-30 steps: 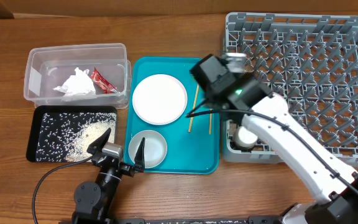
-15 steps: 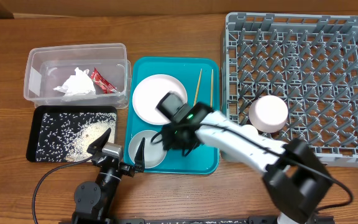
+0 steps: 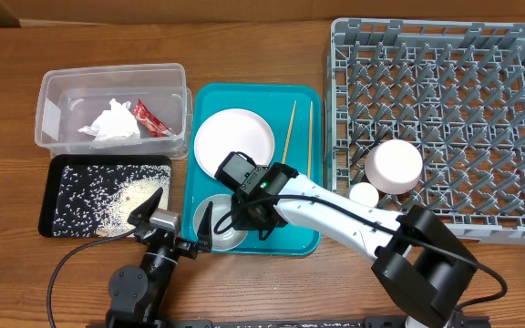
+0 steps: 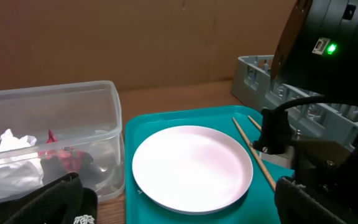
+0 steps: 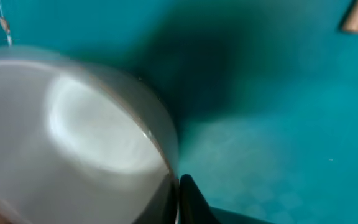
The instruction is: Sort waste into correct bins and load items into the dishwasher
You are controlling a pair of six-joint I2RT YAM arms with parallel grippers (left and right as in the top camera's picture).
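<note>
Finds greyish-white bowl (image 3: 219,230) at nine o'clock of right gripper (image 3: 235,217), rim between its fingertips (image 5: 188,199); jaws shut.

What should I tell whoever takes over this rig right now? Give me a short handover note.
Left gripper: open, empty, at the front-left corner of the teal tray.
Right gripper: at the rim of the greyish-white bowl on the teal tray; it is shut on the rim, gripping it.
Done: napkin and red sachet in the clear tub; rice in the black tray; pink bowl and white cup in the rack.
Left: greyish-white bowl, white plate and two chopsticks go from the teal tray into the rack.
</note>
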